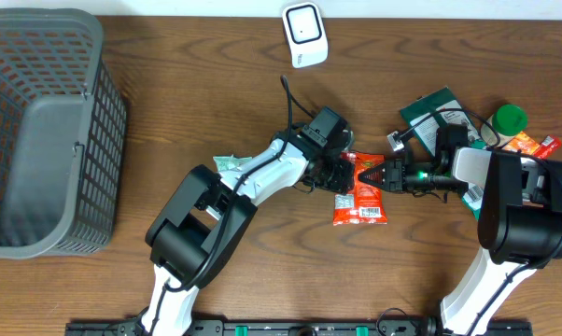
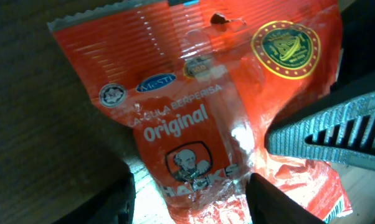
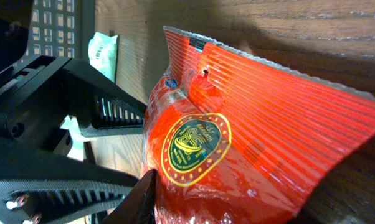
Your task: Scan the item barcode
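The item, a red snack packet, lies on the wooden table between both grippers. In the left wrist view the red snack packet shows its front with "Original" print; no barcode shows. My left gripper stands open at its left edge, its fingers apart with a gap beside the packet. My right gripper comes from the right and is closing on the red snack packet, one of its fingers pressed against the foil. The white scanner stands at the table's far edge.
A grey mesh basket fills the left side. A pale green packet lies under the left arm. Behind the right arm sit a dark green packet, a green cap and an orange packet.
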